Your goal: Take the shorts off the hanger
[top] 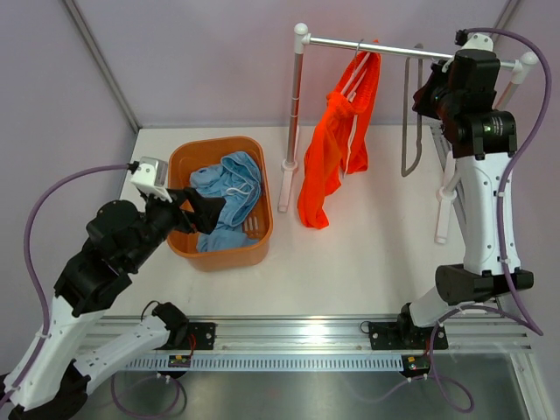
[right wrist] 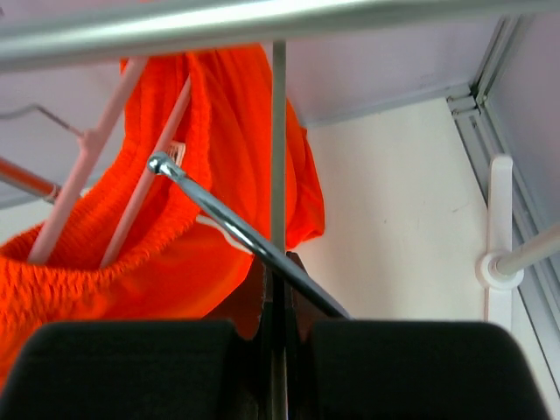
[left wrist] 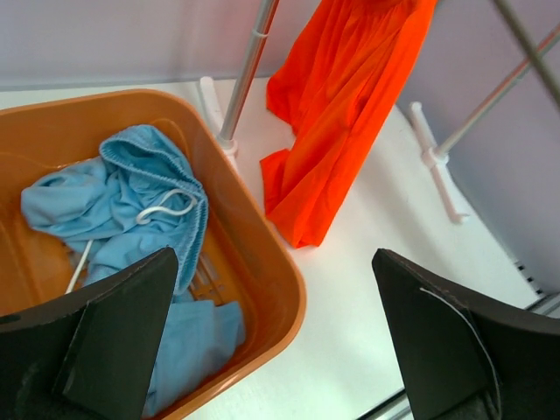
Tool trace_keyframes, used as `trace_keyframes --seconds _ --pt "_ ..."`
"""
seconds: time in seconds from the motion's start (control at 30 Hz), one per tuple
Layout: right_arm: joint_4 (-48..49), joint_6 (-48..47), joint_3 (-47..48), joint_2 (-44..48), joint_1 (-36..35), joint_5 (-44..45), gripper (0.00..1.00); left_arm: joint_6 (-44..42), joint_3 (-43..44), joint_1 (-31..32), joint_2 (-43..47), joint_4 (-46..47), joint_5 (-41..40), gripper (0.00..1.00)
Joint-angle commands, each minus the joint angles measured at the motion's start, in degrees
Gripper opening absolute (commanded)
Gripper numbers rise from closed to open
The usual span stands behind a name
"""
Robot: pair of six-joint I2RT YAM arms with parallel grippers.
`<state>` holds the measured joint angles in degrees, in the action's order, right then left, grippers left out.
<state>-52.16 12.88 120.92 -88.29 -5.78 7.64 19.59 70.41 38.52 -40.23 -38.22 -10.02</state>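
The bright orange shorts (top: 337, 149) hang from a pale hanger (top: 360, 66) on the rack rail (top: 385, 48), their hem touching the table. They also show in the left wrist view (left wrist: 341, 114) and the right wrist view (right wrist: 131, 262). The light blue shorts (top: 229, 197) lie crumpled in the orange basket (top: 188, 153), white drawstring showing (left wrist: 162, 208). My left gripper (top: 206, 210) is open and empty up by the basket. My right gripper (top: 430, 96) is up by the rail, shut on the wire of a bare metal hanger (right wrist: 227, 223).
The rack's left post (top: 293, 122) stands between the basket and the orange shorts. Its right post and white foot (top: 446, 201) stand by my right arm. The bare metal hanger (top: 409, 131) hangs right of the shorts. Walls close the back and sides.
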Motion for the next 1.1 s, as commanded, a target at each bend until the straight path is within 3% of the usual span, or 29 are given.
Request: trace_keyframes --seconds 0.0,0.2,0.33,0.8,1.07 --pt "1.1 0.9 7.5 -3.8 0.3 1.5 0.00 -4.0 -2.8 0.2 2.2 -1.0 -2.8 0.99" --pt "-3.8 0.8 22.3 -14.2 0.3 4.7 0.00 -5.9 -6.5 0.2 3.0 0.9 -3.6 0.99" --pt "-5.1 0.5 27.1 -18.7 0.4 5.7 0.00 -6.8 -8.5 0.2 2.7 2.4 -3.9 0.99" --pt "-2.6 -1.3 27.1 -23.8 1.2 8.8 0.00 -8.5 -12.9 0.0 2.7 4.2 -4.7 0.99" --pt "-0.2 -2.0 22.3 -23.2 1.2 9.9 0.00 -8.3 -13.8 -0.6 2.3 4.6 -3.8 0.99"
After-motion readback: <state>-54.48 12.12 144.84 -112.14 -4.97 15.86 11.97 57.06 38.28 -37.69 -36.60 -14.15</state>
